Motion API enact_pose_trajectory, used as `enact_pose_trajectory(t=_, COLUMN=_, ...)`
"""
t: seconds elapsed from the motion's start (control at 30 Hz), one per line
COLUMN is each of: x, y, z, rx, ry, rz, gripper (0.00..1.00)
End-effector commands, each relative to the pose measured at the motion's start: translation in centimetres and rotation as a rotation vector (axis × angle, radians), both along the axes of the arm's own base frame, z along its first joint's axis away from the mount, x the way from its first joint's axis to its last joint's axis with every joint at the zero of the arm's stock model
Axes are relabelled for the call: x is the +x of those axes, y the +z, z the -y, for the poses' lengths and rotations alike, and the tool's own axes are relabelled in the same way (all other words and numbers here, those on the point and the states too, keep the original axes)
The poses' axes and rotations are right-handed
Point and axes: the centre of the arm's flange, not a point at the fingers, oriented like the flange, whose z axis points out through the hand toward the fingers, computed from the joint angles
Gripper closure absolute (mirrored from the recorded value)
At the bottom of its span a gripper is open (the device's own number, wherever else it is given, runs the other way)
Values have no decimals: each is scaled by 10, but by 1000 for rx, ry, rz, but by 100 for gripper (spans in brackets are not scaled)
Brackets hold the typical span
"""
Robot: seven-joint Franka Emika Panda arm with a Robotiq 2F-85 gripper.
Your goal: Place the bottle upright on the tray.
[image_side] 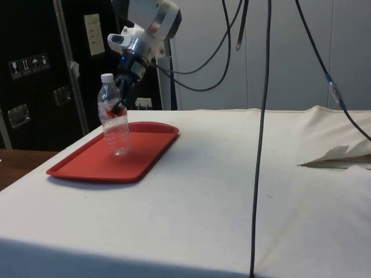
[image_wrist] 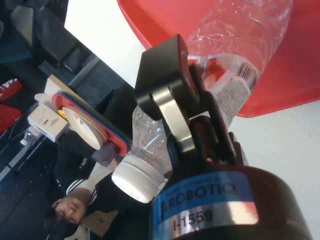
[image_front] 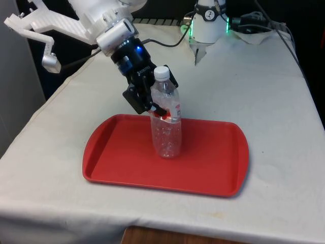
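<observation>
The black two-finger claw (image_front: 158,108) grips a clear plastic bottle with a white cap (image_front: 166,133) at its label. Below the claw, the bottle stands upright on a red rectangular plastic tray (image_front: 213,168).

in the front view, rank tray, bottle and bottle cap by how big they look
1. Red tray, clearly the largest.
2. Clear bottle, standing on the tray, held by the tool.
3. White bottle cap, the smallest.
</observation>
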Motion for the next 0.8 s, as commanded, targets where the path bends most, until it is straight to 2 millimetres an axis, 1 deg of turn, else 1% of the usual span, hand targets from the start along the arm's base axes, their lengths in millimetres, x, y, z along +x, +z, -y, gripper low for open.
enact_pose_trajectory(t=0.0, x=1, y=0, z=0, rx=-7, ry=-3, rz=-4, gripper=100)
enact_pose_trajectory(t=0.37, x=1, y=-1, z=-3, rx=-2, ry=4, rz=-2, gripper=100)
enact_pose_trajectory(t=0.77, x=2, y=-2, z=-11, rx=-32, ry=4, rz=-7, gripper=100)
